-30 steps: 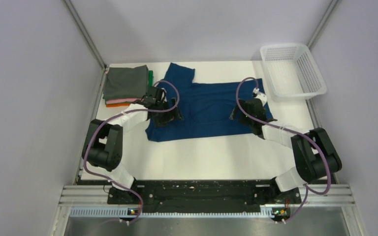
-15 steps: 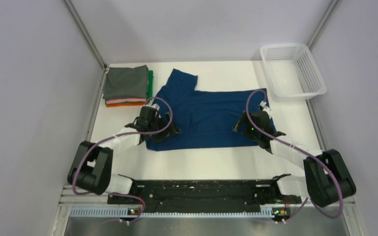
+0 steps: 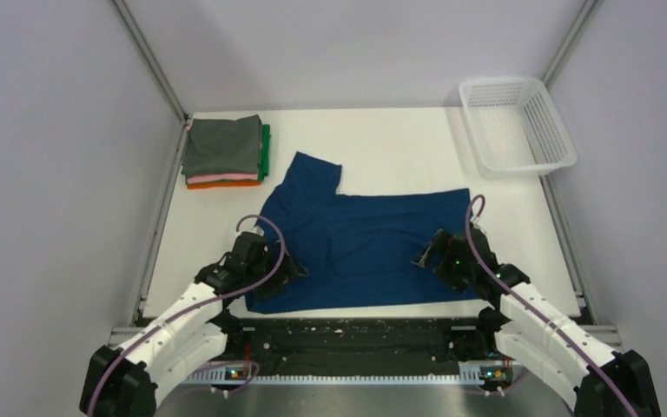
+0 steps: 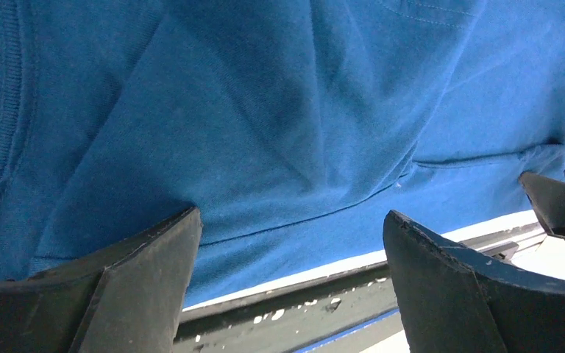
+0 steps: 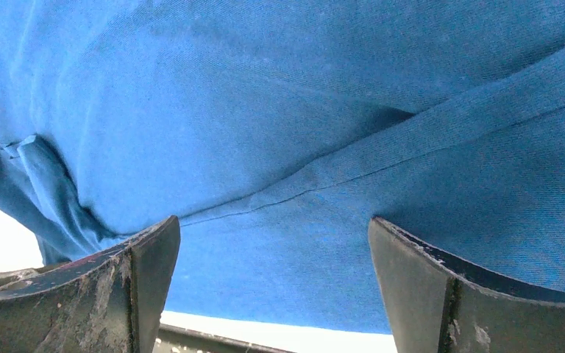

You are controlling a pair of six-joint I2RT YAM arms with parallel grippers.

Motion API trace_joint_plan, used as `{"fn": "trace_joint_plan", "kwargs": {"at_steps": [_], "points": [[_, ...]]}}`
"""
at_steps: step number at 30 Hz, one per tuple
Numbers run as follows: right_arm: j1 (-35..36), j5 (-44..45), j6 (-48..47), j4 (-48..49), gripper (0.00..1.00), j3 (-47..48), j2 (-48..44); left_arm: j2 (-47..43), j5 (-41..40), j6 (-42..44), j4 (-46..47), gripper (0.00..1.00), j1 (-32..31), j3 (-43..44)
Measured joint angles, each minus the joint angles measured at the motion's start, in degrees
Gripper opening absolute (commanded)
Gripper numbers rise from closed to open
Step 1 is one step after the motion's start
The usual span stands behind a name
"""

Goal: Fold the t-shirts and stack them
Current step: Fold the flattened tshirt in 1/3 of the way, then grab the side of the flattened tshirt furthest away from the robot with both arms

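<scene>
The navy blue t-shirt (image 3: pixel 365 243) lies spread on the white table, its lower edge at the near edge, one sleeve (image 3: pixel 317 174) pointing to the back left. Its print is hidden. My left gripper (image 3: pixel 282 271) rests over the shirt's near left part, jaws wide apart, cloth (image 4: pixel 265 110) filling its wrist view. My right gripper (image 3: pixel 430 254) is over the shirt's near right part, jaws also wide apart over the cloth (image 5: pixel 301 110). Neither pinches cloth that I can see. The folded stack (image 3: pixel 224 149), grey on top with pink, orange and green beneath, sits at the back left.
A white mesh basket (image 3: pixel 516 124) stands at the back right corner. The black rail (image 3: pixel 347 334) with the arm bases runs just below the shirt's near hem. Grey walls close in the left and right sides.
Both arms have drawn back toward the near edge, and the navy shirt has slid with them from mid-table to the front. The stack and basket have not moved.
</scene>
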Motion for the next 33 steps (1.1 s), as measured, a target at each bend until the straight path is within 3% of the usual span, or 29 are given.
{"fn": "trace_joint_plan", "kwargs": {"at_steps": [10, 18, 23, 27, 30, 33], "points": [[4.92, 0.17, 4.61, -11.78, 0.99, -0.28, -8.63, -12.94, -2.47, -5.55, -18.75, 0.99, -1.38, -0.61], [4.94, 5.22, 1.31, -17.92, 0.99, 3.61, -11.06, -12.85, -2.75, -4.55, -24.72, 0.99, -1.38, 2.99], [4.96, 11.52, -2.60, -15.89, 0.99, 10.08, -11.91, -8.20, -4.92, -0.87, -24.00, 0.99, -1.38, 11.15], [4.94, 16.90, -5.95, -11.50, 0.99, 12.57, -12.00, -0.39, -7.52, 3.54, -18.14, 0.99, -1.38, 18.47], [4.94, 20.52, -9.33, -9.22, 0.99, 14.95, -8.07, 9.42, -9.99, 7.15, -16.20, 0.99, -1.38, 26.91], [4.94, 24.22, -12.98, -8.76, 0.99, 20.17, 1.60, 23.08, -13.44, 10.80, -14.53, 0.99, -0.76, 39.04]]}}
